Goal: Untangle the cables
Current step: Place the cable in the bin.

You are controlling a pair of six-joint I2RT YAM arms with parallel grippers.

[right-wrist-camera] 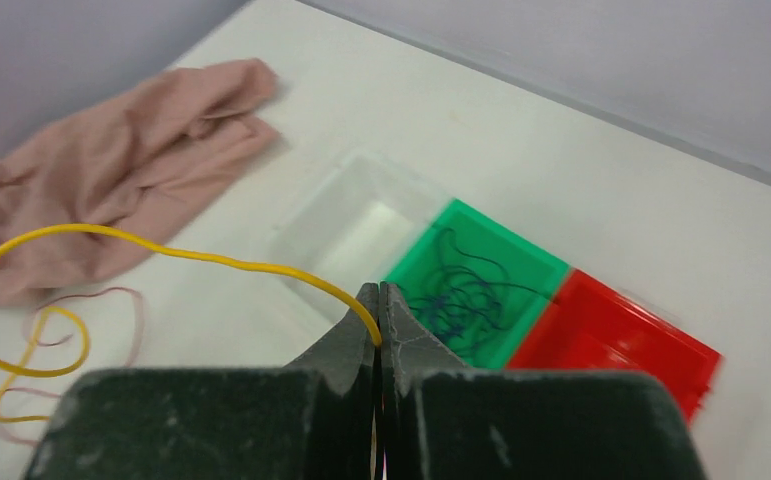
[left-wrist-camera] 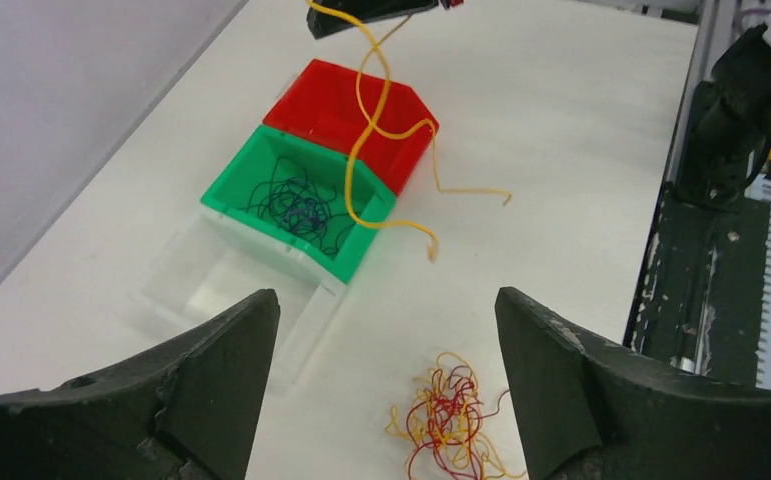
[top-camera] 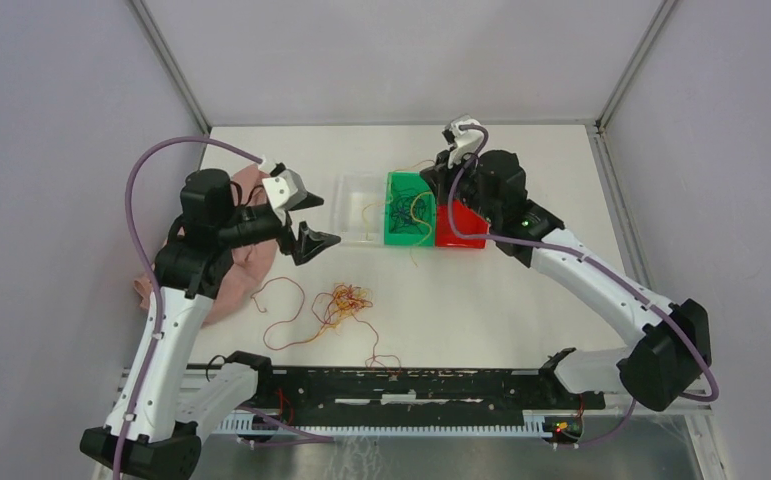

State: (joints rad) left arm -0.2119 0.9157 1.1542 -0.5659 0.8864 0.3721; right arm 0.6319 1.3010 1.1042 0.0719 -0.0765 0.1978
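Above the green bin (left-wrist-camera: 365,245) and red bin (left-wrist-camera: 333,95), the right gripper (right-wrist-camera: 379,305) is pinched tight on one yellow cable (left-wrist-camera: 366,110). It is raised so the strand hangs free of the others, likely for sorting by colour. Dark cables (left-wrist-camera: 296,210) already lie in the green bin. A red-and-yellow tangle (left-wrist-camera: 446,420) remains on the worktop (left-wrist-camera: 561,120), well apart from the bins. The left gripper (left-wrist-camera: 386,300) hangs high above the worktop by the clear bin, spread wide and holding nothing, well placed to pick the next strand.
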